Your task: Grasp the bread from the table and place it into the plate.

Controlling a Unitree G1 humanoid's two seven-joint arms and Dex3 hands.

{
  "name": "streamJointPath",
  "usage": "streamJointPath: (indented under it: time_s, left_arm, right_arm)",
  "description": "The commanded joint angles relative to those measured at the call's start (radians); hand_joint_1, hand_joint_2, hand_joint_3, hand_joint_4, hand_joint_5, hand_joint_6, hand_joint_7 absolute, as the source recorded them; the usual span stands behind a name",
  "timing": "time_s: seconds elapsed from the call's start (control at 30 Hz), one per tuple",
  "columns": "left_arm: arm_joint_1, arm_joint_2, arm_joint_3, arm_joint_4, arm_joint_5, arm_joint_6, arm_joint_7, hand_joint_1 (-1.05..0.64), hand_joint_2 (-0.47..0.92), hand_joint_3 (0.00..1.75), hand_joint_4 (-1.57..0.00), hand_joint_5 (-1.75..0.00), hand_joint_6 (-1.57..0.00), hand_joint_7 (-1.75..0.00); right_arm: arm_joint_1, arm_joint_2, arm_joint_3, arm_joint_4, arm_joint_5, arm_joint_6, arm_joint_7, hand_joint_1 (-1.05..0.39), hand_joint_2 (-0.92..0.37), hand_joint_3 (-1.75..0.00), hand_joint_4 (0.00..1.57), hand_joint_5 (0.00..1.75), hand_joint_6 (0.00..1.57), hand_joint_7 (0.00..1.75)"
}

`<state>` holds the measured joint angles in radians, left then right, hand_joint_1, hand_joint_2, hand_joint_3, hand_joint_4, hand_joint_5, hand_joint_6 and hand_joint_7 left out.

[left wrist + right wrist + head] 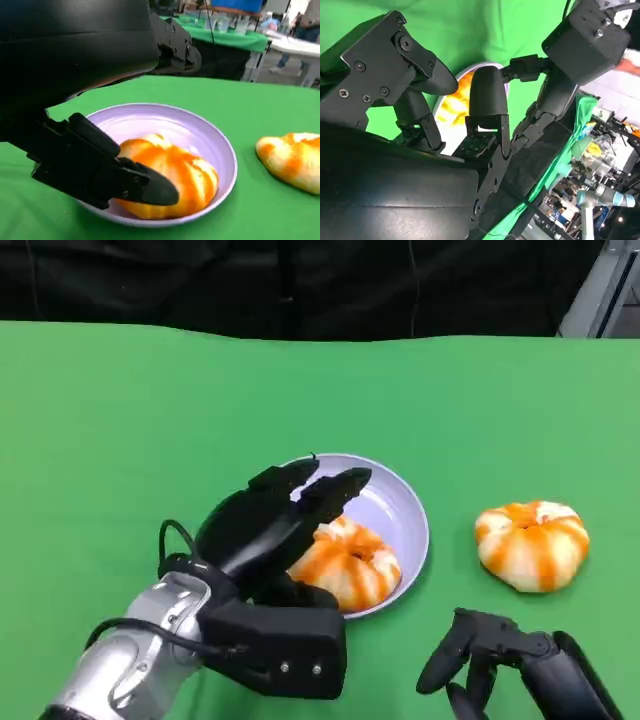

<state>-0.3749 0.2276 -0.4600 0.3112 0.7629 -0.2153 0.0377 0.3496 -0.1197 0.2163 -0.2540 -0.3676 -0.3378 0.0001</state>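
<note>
A pale purple plate (405, 505) sits mid-table, and an orange-and-white striped bread (350, 565) lies in it. My left hand (270, 530) hovers over the plate's near left side with fingers stretched above the bread. In the left wrist view its thumb (120, 175) lies along the bread (190, 175) while the other fingers (172, 42) stay well above the plate (220, 145). A second striped bread (532, 543) rests on the green cloth to the plate's right. My right hand (500, 655) waits near the front edge, below that bread, with loosely bent fingers holding nothing.
The green tablecloth (120, 410) stretches wide to the left and behind the plate. A dark backdrop borders the far table edge. The second bread (295, 160) lies close to the plate's right rim.
</note>
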Motion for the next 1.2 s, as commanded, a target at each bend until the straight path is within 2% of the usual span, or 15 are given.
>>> streamJointPath:
  time_s: [0.03,0.23,0.27,0.3,0.37,0.47,0.57,0.73,0.77,0.8,0.83,0.9,0.97,1.07,1.2]
  left_arm:
    - [0.04,0.061,0.029,-0.062,-0.033,-0.015,-0.026,-0.72,0.92,0.4,-0.01,0.0,-0.06,-0.01]
    - [0.156,0.08,0.148,-0.123,-0.241,-0.196,0.02,-0.56,0.92,0.3,-0.24,-0.17,-0.26,-0.1]
    - [0.182,0.073,0.174,-0.13,-0.283,-0.231,0.034,-0.51,0.92,0.26,-0.34,-0.42,-0.39,-0.14]
    - [0.199,0.068,0.191,-0.134,-0.309,-0.255,0.042,-0.48,0.92,0.25,-0.33,-0.63,-0.46,-0.14]
    - [0.241,0.065,0.231,-0.141,-0.381,-0.331,0.05,-0.41,0.92,0.24,-0.4,-0.87,-0.59,-0.18]
    - [0.308,0.051,0.287,-0.166,-0.484,-0.391,0.043,-0.29,0.92,0.21,-0.57,-1.02,-0.79,-0.27]
    - [0.358,0.043,0.319,-0.187,-0.546,-0.415,0.02,-0.26,0.92,0.18,-0.7,-1.09,-0.91,-0.34]
    - [0.456,0.004,0.344,-0.247,-0.678,-0.38,-0.034,-0.18,0.91,0.2,-0.77,-1.15,-0.97,-0.45]
    - [0.488,-0.02,0.345,-0.276,-0.703,-0.358,-0.031,-0.14,0.86,0.3,-0.79,-1.14,-0.95,-0.51]
    - [0.508,-0.037,0.345,-0.297,-0.715,-0.34,-0.03,-0.09,0.68,0.69,-0.79,-1.21,-0.88,-0.69]
    - [0.531,-0.055,0.344,-0.323,-0.734,-0.318,-0.031,-0.07,0.58,0.88,-0.79,-1.24,-0.84,-0.78]
    - [0.57,-0.087,0.341,-0.351,-0.739,-0.307,-0.026,-0.04,0.49,1.11,-0.77,-1.36,-0.78,-1.01]
    - [0.594,-0.106,0.343,-0.368,-0.736,-0.295,-0.028,-0.05,0.47,1.15,-0.76,-1.42,-0.75,-1.12]
    - [0.618,-0.126,0.347,-0.385,-0.726,-0.275,-0.029,-0.01,0.46,1.21,-0.77,-1.51,-0.73,-1.24]
    - [0.577,-0.125,0.351,-0.328,-0.693,-0.317,-0.04,0.05,0.38,1.39,-0.87,-1.65,-0.83,-1.35]
  right_arm:
    - [-0.008,-0.007,0.001,0.005,0.011,-0.004,0.002,-0.07,-0.3,-1.39,0.77,1.7,0.8,1.25]
    - [-0.019,-0.014,0.001,0.011,0.02,-0.008,0.009,-0.07,-0.32,-1.36,0.76,1.72,0.79,1.24]
    - [-0.022,-0.016,0.001,0.014,0.026,-0.009,0.014,-0.07,-0.32,-1.36,0.76,1.72,0.79,1.23]
    - [-0.024,-0.018,0.0,0.015,0.031,-0.01,0.016,-0.07,-0.32,-1.36,0.77,1.72,0.79,1.24]
    - [-0.029,-0.021,-0.002,0.02,0.033,-0.013,0.02,-0.08,-0.32,-1.36,0.77,1.73,0.79,1.24]
    - [-0.034,-0.027,-0.004,0.02,0.038,-0.013,0.03,-0.09,-0.32,-1.36,0.77,1.72,0.79,1.23]
    - [-0.032,-0.031,-0.005,0.014,0.036,-0.008,0.034,-0.09,-0.33,-1.34,0.78,1.72,0.79,1.23]
    - [-0.022,-0.04,-0.02,0.003,0.043,-0.011,0.04,-0.1,-0.34,-1.31,0.79,1.71,0.8,1.21]
    - [-0.018,-0.041,-0.028,-0.003,0.049,-0.007,0.04,-0.1,-0.35,-1.3,0.79,1.71,0.8,1.2]
    - [-0.017,-0.042,-0.033,-0.007,0.053,-0.004,0.041,-0.11,-0.36,-1.28,0.79,1.7,0.8,1.19]
    - [-0.014,-0.041,-0.038,-0.012,0.057,0.001,0.041,-0.11,-0.37,-1.28,0.79,1.7,0.8,1.18]
    - [-0.01,-0.045,-0.052,-0.015,0.069,0.004,0.041,-0.12,-0.38,-1.27,0.78,1.69,0.8,1.17]
    - [-0.012,-0.047,-0.063,-0.01,0.083,0.002,0.044,-0.13,-0.38,-1.27,0.77,1.69,0.79,1.17]
    - [-0.032,-0.048,-0.085,0.017,0.106,-0.021,0.04,-0.11,-0.35,-1.33,0.75,1.53,0.8,1.15]
    - [-0.071,-0.039,-0.108,0.064,0.117,-0.046,0.026,-0.11,-0.31,-1.41,0.76,1.51,0.83,1.13]
